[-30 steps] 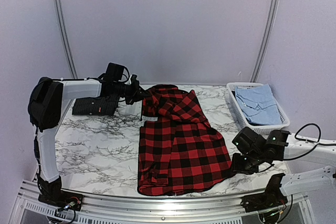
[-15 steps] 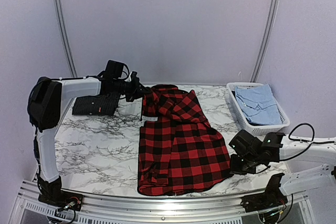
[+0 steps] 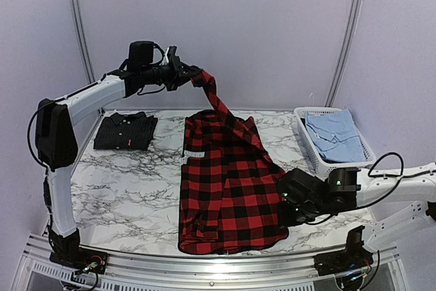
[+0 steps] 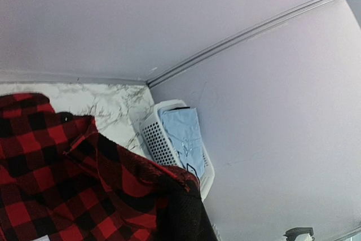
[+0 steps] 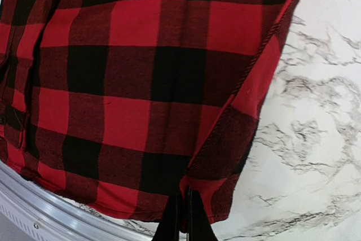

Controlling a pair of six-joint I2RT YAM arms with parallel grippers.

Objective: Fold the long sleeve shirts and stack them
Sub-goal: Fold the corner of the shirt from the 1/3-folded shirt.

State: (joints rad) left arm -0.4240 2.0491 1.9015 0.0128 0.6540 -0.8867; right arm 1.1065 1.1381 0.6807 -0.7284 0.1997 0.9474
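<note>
Our left fingers (image 3: 187,73) clench a sleeve of the plaid shirt (image 3: 231,189) high over the table (image 3: 129,182). Our right fingers (image 5: 172,225) pinch its hem near the near edge.

place: robot lab booth | cues: plain lilac walls (image 3: 218,32), marble-print table (image 3: 129,175), aluminium rail (image 3: 170,258)

Right fingers (image 5: 172,232) cut off at lower edge, plaid shirt (image 5: 141,83) overrunning both wrist views
</note>
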